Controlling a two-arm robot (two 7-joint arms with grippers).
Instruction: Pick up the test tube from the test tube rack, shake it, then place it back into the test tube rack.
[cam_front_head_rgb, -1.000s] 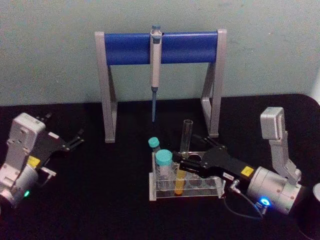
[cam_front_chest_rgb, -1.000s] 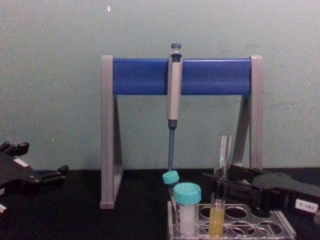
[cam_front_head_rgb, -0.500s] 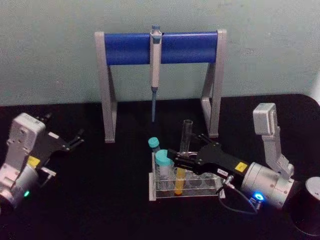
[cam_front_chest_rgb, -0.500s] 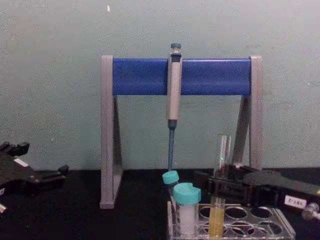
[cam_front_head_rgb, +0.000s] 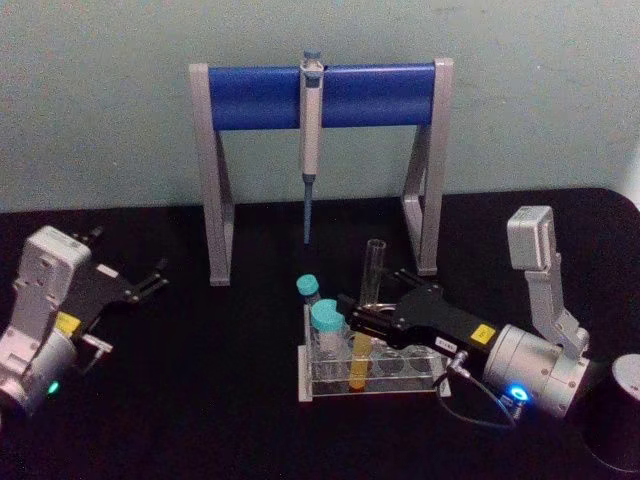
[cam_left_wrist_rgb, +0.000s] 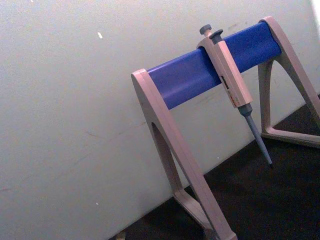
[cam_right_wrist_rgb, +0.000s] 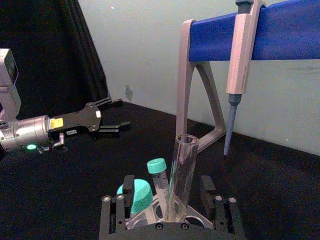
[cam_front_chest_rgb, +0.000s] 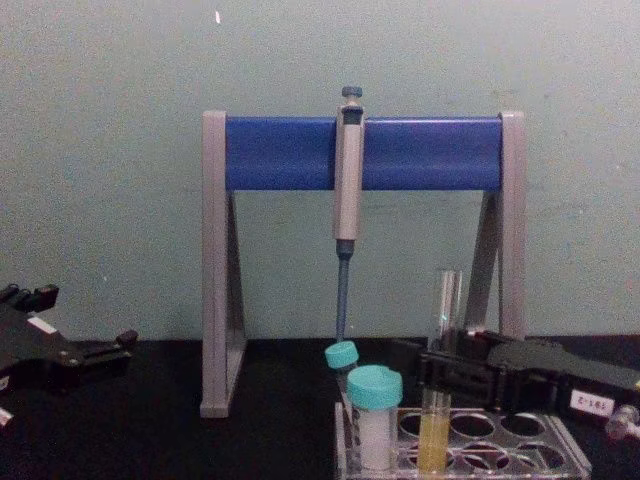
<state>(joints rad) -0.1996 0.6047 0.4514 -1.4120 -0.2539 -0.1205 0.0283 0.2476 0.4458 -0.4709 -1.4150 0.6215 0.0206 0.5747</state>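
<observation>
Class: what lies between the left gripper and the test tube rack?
In the head view, the stretch between the left gripper and the test tube rack is bare black table. The right gripper brackets the test tube.

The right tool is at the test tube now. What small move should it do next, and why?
Probably close the right tool on the test tube. The tube stands upright in the test tube rack, between the tool's fingers, which are open with a gap on each side, so nothing grips it yet. The left tool rests far off, open.
</observation>
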